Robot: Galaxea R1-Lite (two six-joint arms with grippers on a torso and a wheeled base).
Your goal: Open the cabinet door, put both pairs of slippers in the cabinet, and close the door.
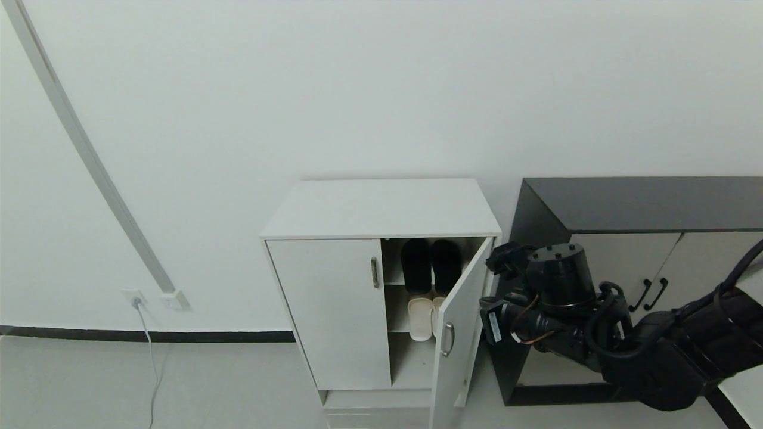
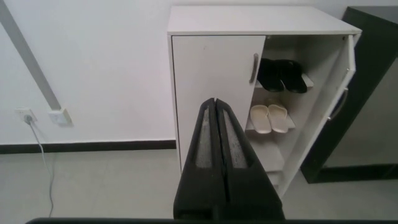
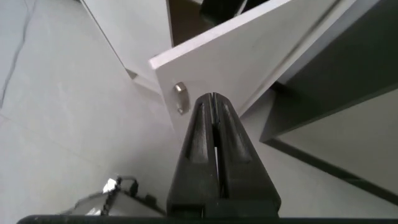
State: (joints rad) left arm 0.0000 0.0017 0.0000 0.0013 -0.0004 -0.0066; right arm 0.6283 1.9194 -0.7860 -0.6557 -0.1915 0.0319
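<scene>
Closing seems the current step: the right hand [image 3: 213, 96], fingers together, hangs just beside the outer face of the open door [image 1: 459, 333] (the left hand [image 2: 215, 101], likewise together, is well back). Beyond, white slippers [image 1: 420, 319] and black slippers [image 1: 430, 265] sit shelved inside the cabinet [image 1: 381, 208]; the next move calls for pushing the door shut.
</scene>
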